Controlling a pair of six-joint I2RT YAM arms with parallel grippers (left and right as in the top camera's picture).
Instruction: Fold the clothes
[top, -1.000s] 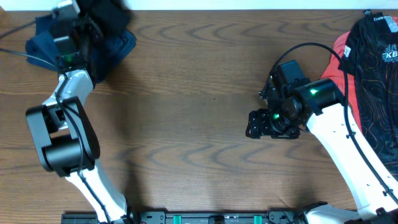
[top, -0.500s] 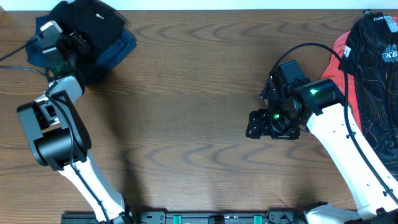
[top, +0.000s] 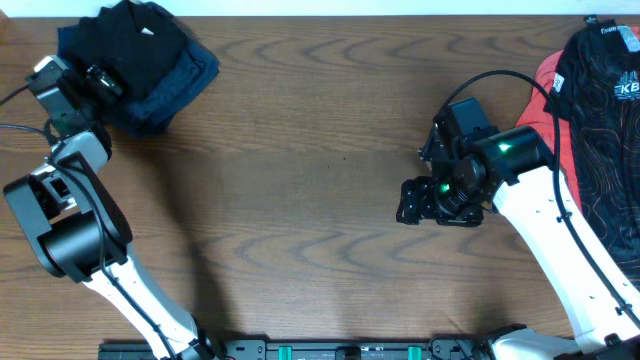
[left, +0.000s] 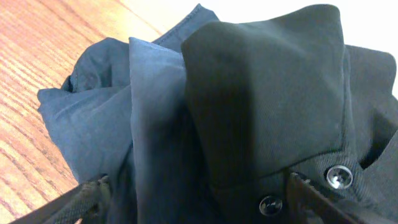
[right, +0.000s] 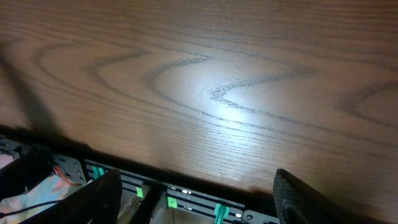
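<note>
black garment (top: 135, 32) just beyond the left end effector (top: 103, 82), spread wide, empty; right end effector (top: 409, 203) likewise

white "kb" on black garment (top: 604, 150)

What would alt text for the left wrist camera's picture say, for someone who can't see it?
A black garment with two buttons lies heaped on a navy garment on a wooden table. The left tool is open, gripping nothing.
</note>
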